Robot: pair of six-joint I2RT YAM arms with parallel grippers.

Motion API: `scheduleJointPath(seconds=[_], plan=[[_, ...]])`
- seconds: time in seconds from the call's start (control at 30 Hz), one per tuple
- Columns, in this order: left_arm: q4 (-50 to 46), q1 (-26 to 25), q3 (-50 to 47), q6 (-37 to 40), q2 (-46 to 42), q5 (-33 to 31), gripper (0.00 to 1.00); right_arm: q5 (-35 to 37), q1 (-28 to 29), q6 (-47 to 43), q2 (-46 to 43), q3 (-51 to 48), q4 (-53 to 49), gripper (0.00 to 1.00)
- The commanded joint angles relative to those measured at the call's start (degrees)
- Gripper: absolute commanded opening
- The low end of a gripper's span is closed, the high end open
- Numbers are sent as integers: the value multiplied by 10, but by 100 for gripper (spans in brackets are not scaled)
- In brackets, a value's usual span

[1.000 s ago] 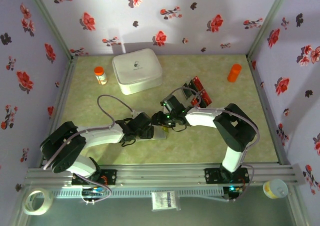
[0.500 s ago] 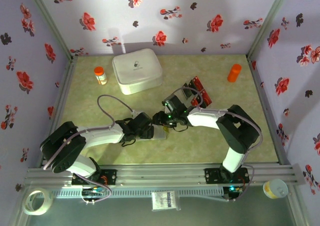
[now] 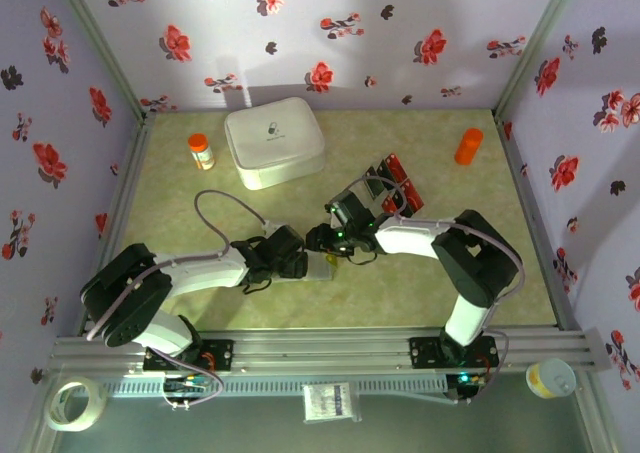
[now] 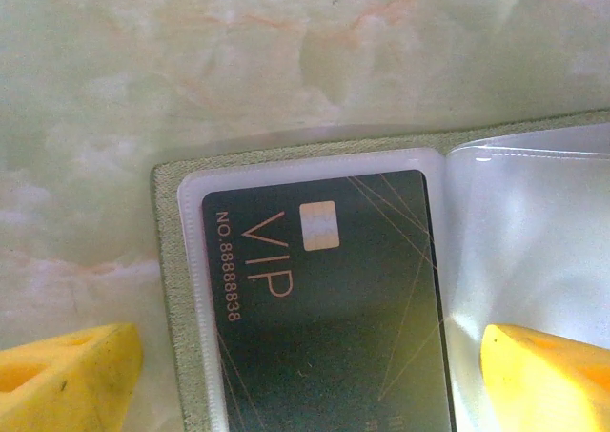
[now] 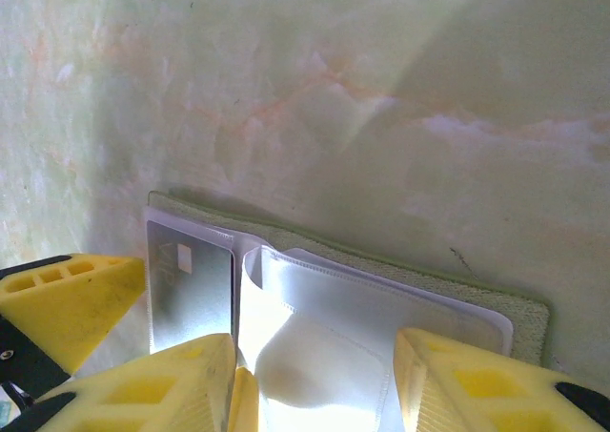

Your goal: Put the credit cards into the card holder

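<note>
The olive-green card holder (image 3: pixel 320 267) lies open on the table between my two grippers. One black credit card (image 4: pixel 324 308) marked VIP sits in its left clear pocket. My left gripper (image 4: pixel 305 389) is open, with one yellow finger beside the holder's left edge (image 4: pixel 170 289) and the other on the clear leaves. My right gripper (image 5: pixel 315 356) stands half open astride a raised, bulging clear pocket leaf over the holder (image 5: pixel 410 279), and I see no card between its fingers. Several red and black credit cards (image 3: pixel 395 185) lie behind the right gripper (image 3: pixel 322 241). The left gripper (image 3: pixel 298 263) is close beside it.
A big white rounded box (image 3: pixel 273 141) stands at the back, with an orange-capped bottle (image 3: pixel 201 151) to its left. An orange cylinder (image 3: pixel 468 145) stands at the back right. Flowered walls close in the table on three sides.
</note>
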Motion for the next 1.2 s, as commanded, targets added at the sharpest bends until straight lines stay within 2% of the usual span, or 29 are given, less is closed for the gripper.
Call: scheduleJointPath(seconds=[0.0, 0.13, 0.3, 0.6, 0.9, 1.17], plan=[[-12, -4, -6, 7, -9, -4, 92, -17, -3, 10, 15, -8, 3, 49], [-14, -4, -4, 8, -11, -4, 92, -26, -3, 16, 6, -8, 12, 48], [-33, -1, 6, 11, -38, -15, 97, -36, -2, 27, -17, -6, 16, 48], [-69, 45, 1, 12, -158, -18, 100, -31, 33, 35, -33, 22, 4, 50], [-107, 99, -34, 12, -256, -16, 100, -17, 80, 59, 8, 61, 24, 52], [-126, 123, -56, 9, -304, -13, 100, -25, 94, 88, 61, 80, 67, 52]])
